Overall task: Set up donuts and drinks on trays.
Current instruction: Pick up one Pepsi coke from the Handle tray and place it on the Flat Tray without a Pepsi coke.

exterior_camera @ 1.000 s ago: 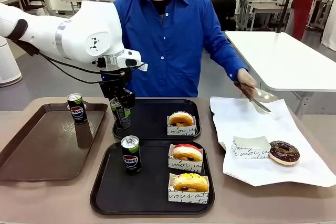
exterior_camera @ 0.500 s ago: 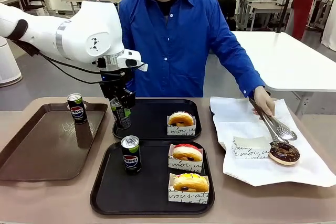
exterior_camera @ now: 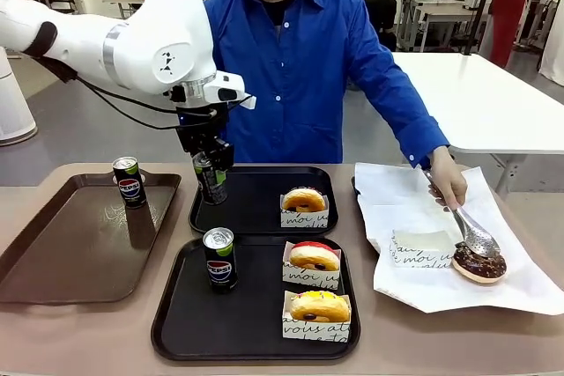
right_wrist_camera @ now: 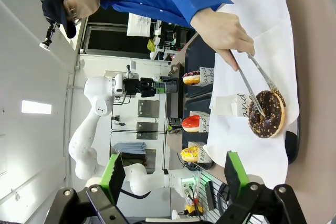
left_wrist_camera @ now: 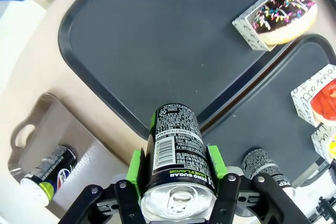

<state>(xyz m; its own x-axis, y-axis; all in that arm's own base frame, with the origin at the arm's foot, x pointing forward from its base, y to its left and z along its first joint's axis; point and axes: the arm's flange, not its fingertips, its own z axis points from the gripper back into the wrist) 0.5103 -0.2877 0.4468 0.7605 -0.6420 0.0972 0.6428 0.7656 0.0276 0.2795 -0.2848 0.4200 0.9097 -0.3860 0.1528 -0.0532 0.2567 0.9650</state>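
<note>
Slim black Pepsi can [left_wrist_camera: 177, 153], rigid, smooth, likely slippery: left hand [left_wrist_camera: 176, 174] is clamping its mid-body above far black tray [exterior_camera: 256, 213]; right hand [right_wrist_camera: 173, 182] is gaping empty.

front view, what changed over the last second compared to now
The left pincer, shut on a Pepsi can, lifted it slightly and carried it a little to the right over the far black tray. The person's hand came down and brought the tongs onto the chocolate donut. The other cans, the sleeved donuts and the trays stayed put.
</note>
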